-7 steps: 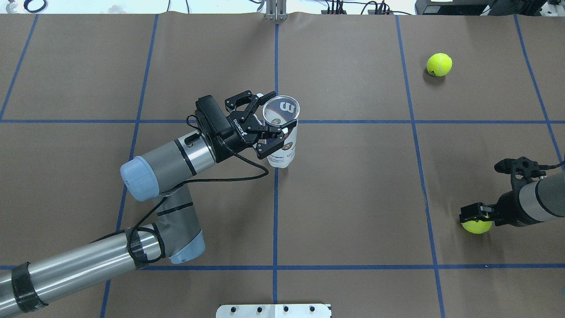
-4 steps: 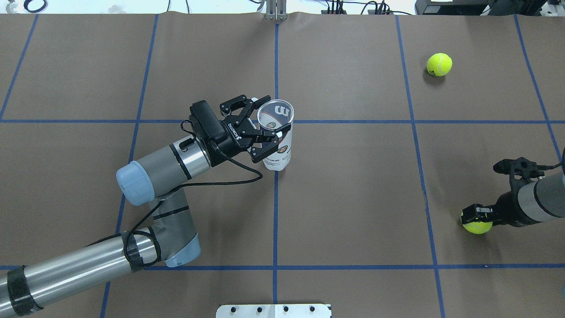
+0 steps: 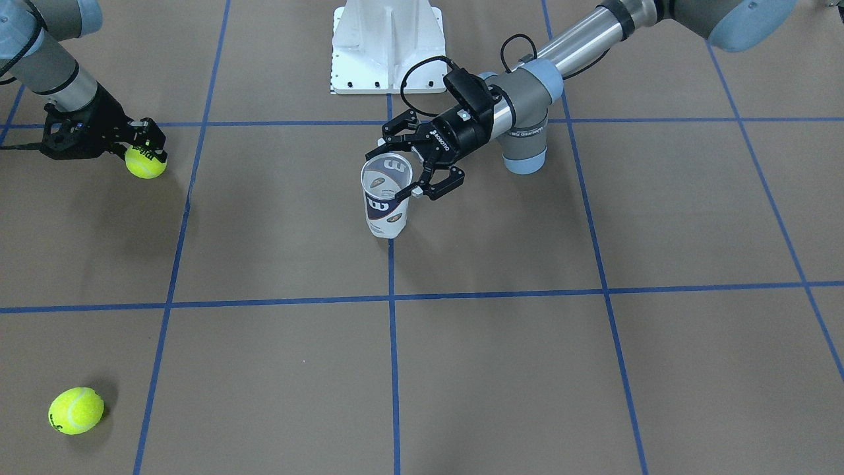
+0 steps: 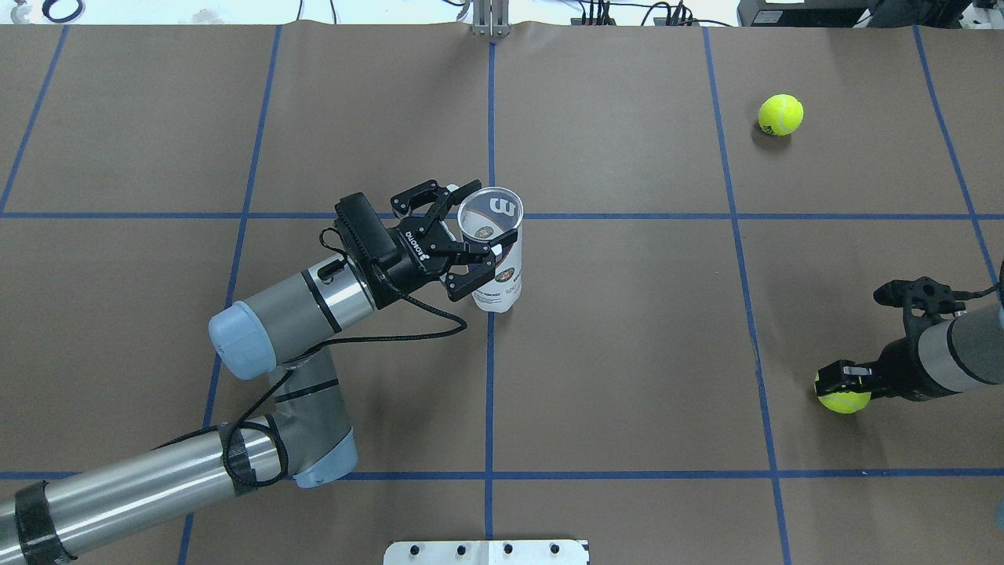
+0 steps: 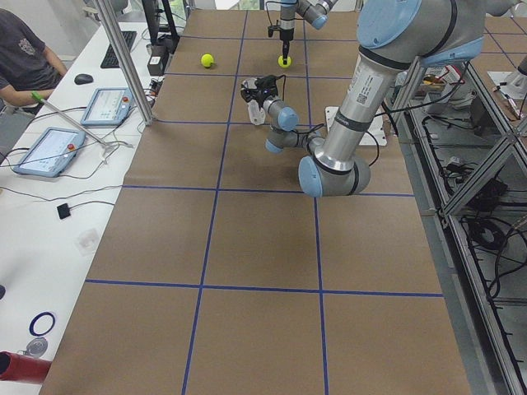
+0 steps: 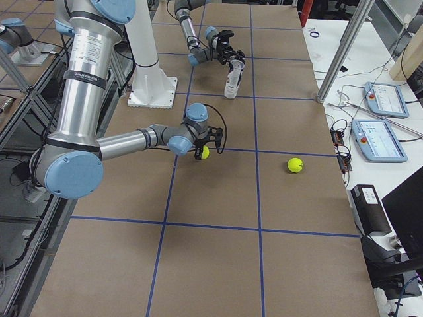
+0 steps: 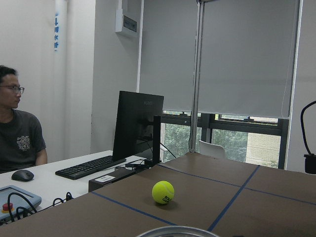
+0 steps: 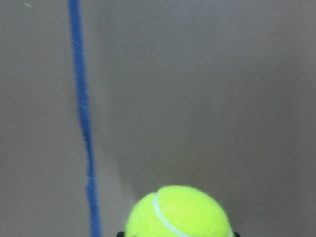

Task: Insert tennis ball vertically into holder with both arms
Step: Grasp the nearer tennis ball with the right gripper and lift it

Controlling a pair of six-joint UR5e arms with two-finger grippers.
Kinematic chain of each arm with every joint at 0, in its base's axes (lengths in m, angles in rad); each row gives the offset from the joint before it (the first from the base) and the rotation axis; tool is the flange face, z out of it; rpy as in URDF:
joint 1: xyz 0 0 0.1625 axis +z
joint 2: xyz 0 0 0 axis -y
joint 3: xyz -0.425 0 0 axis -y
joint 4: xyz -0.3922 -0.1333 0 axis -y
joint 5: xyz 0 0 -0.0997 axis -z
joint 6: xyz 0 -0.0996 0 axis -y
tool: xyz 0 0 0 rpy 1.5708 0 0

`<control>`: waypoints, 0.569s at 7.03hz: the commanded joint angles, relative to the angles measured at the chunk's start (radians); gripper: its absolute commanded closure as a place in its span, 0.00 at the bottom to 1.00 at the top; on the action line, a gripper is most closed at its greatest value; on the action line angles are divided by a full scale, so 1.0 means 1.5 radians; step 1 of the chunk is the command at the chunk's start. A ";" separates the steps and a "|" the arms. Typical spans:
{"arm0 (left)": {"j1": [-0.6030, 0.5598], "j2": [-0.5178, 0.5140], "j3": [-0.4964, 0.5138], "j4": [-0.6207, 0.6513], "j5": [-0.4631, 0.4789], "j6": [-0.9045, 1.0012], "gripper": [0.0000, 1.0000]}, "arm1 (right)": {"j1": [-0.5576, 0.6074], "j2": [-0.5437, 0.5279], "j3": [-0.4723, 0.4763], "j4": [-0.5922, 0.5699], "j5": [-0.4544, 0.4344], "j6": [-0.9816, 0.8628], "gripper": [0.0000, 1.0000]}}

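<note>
Pincers on both arms are closed on a load; I read them over the brown counter [image 4: 627,353], which is gridded in blue tape. At the robot's edge of the counter sits the white pedestal base [image 3: 386,46].

1. The left arm [image 4: 141,482] reaches in to the counter's centre. The left pincer [image 4: 482,220] is clamped on the holder [image 4: 500,276], one finger on each side of the clear wall just below the open rim. The holder stands mouth-up, near upright, its foot on the centre tape line.
2. The right arm [image 4: 961,357] comes in at the counter's right side. The right pincer [image 4: 841,391] is clenched on a tennis ball [image 4: 847,404], held low over the counter. I cannot tell whether that ball touches the surface.
3. A second tennis ball [image 4: 780,114] lies loose in the far right square, well apart from the holder and both pincers.
</note>
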 commanded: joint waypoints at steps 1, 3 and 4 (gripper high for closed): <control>0.001 0.002 0.001 -0.002 0.000 0.010 0.27 | 0.054 0.077 0.016 -0.031 0.041 0.022 1.00; 0.001 0.000 0.001 -0.007 0.000 0.017 0.27 | 0.101 0.265 0.044 -0.275 0.080 0.046 1.00; 0.003 0.000 0.001 -0.012 0.000 0.018 0.27 | 0.101 0.354 0.062 -0.400 0.079 0.047 1.00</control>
